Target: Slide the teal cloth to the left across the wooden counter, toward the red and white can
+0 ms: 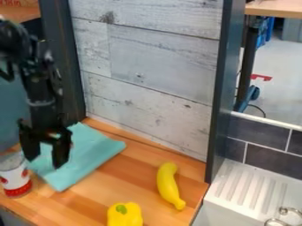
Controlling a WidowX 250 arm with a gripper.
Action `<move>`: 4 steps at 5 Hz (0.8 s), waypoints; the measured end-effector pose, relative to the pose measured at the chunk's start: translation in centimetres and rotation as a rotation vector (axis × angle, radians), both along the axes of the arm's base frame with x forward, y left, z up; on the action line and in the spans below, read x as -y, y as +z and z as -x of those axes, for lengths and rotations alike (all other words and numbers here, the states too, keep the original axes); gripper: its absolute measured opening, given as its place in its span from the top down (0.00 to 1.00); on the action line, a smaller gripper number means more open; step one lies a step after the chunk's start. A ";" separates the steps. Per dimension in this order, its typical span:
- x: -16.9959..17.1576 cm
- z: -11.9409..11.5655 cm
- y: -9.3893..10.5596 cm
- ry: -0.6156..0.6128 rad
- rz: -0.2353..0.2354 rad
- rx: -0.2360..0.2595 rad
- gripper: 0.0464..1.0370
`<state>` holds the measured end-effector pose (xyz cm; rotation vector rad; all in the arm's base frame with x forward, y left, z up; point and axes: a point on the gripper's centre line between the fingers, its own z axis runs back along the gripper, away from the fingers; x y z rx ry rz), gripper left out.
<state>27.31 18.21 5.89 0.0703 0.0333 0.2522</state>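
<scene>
Camera view has the gripper [45,161] over a teal cloth [91,152] on the tabletop [94,198], fingers [61,154] well parted, holding nothing — a can [15,176] nearby, banana [168,183] and yellow pepper [124,216] farther off.

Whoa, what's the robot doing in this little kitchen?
A black robot arm is hanging down on the left side, with its gripper open over a blue-green cloth. It isn't holding anything. A red-and-white can stands close by, next to the cloth. Farther right on the wooden counter are a banana and a yellow pepper, with a white sink past the counter's edge.
</scene>
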 end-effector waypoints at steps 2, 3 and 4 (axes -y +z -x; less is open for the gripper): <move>7.7 4.1 4.2 -0.101 0.154 -0.037 0.04; 11.4 4.5 5.5 -0.209 0.148 -0.039 0.04; 13.8 4.5 6.1 -0.319 0.126 -0.062 0.04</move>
